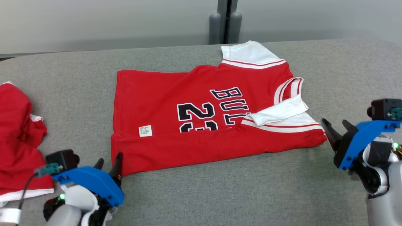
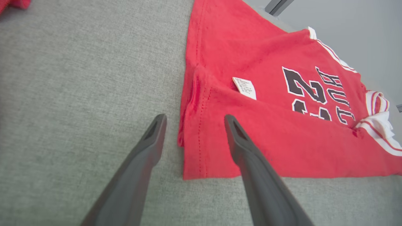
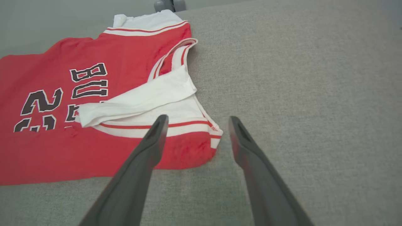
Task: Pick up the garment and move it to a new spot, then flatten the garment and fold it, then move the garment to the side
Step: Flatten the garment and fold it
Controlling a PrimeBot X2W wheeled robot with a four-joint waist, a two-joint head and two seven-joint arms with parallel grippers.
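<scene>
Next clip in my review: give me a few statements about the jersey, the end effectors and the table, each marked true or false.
1. The left end effector and right end effector are both open. True.
2. The jersey lies fully spread, with nothing folded. False: its near long edge is folded over, covering the lower part of the number.
3. The left end effector is shut on the hem. False: its fingers straddle the hem corner, open.
4. A second red garment lies at the left of the table. True.
5. A white label shows on the jersey. True.
</scene>
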